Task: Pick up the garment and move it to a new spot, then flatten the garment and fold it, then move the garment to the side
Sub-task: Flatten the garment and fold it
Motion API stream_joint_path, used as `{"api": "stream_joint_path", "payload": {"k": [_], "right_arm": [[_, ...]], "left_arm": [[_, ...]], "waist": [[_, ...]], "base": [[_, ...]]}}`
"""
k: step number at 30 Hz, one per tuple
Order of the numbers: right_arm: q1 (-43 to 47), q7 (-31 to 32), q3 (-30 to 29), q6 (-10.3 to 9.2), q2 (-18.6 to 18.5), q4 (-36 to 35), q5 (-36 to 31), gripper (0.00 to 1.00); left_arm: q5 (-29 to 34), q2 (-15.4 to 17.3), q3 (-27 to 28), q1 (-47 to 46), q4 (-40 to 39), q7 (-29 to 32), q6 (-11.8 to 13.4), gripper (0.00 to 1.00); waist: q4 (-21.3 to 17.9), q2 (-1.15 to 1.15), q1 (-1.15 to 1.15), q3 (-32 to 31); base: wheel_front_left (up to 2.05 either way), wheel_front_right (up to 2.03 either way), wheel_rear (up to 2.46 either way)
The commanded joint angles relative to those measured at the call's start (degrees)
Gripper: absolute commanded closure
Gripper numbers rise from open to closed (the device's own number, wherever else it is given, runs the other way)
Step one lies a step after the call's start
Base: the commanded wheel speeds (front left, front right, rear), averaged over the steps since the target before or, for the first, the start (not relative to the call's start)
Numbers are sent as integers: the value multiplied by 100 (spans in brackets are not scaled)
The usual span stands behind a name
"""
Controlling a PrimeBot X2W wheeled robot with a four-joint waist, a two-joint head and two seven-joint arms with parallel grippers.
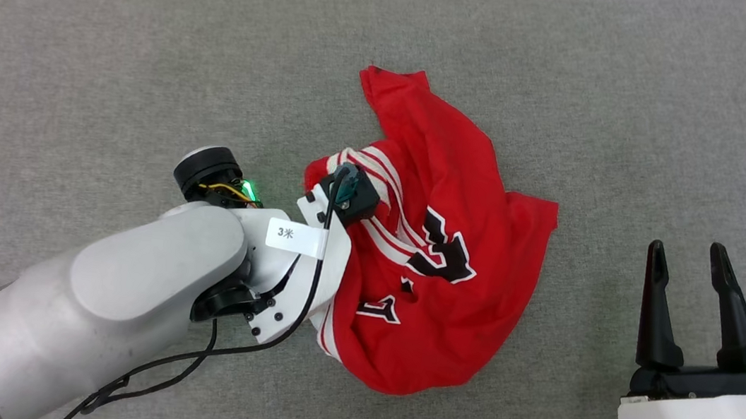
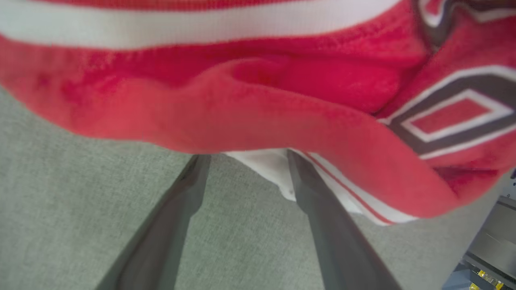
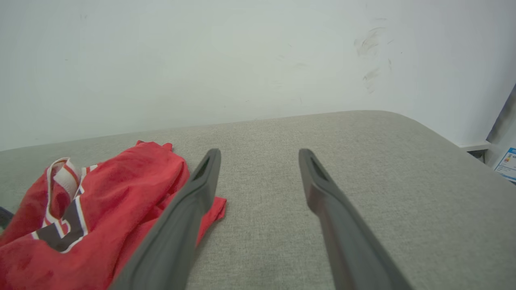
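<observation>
Meeting white wall (image 3: 201, 60), grey surface (image 3: 363, 181) under garment (image 3: 121, 185)

The garment (image 1: 457, 334) is bright red, with white-and-red striped trim and black letters outlined in white. The surface (image 1: 78, 59) is mottled grey. At the garment's four o'clock, the right gripper (image 1: 688, 250) has black fingers.
</observation>
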Motion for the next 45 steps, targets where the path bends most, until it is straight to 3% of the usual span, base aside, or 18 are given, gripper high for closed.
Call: {"api": "stream_joint_path", "payload": {"k": [1, 7, 8, 9, 18, 23, 36, 43, 44, 45], "right_arm": [[-59, -14, 4, -2, 9, -19, 7, 0], [-152, -13, 28, -2, 8, -9, 29, 0], [-149, -13, 13, -2, 8, -2, 32, 0], [-147, -14, 4, -2, 8, 5, 26, 0], [39, -13, -95, -2, 8, 50, -71, 0], [138, -13, -155, -2, 9, 55, -102, 0], [219, -13, -114, -2, 8, 83, -197, 0], [201, -13, -152, -2, 8, 169, -255, 0], [198, -13, -153, -2, 8, 171, -280, 0], [191, -13, -153, -2, 8, 162, -319, 0]], "left_arm": [[54, 4, -64, 55, 16, 75, 1, 0], [253, 58, -207, 504, -73, 558, -6, 0], [320, 71, -214, 527, -107, 559, -7, 56], [350, 89, -212, 516, -132, 523, -7, 100], [94, 179, -82, -106, -171, -418, 7, 100], [-40, 426, 135, -35, -255, -965, 21, 100], [-719, 1661, 496, 1233, -175, -1595, 765, 100], [-1073, 1601, 529, 1866, 308, -1959, 971, 100], [-1096, 1558, 570, 1899, 351, -2082, 985, 60], [-1071, 1529, 616, 1912, 380, -2248, 993, 0]], "waist": [[-64, 0, 0, 89], [-137, 0, 0, 208], [-134, 0, 0, 208], [-123, 0, 0, 197], [263, 0, 0, -218], [571, 0, 0, -443], [908, 0, 0, -571], [912, 0, 0, -592], [917, 0, 0, -627], [923, 0, 0, -669]], "base": [[0, 0, 0], [0, 0, 0], [0, 0, 0], [0, 0, 0], [0, 0, 0], [0, 0, 0], [0, 0, 0], [0, 0, 0], [0, 0, 0], [0, 0, 0]]}}
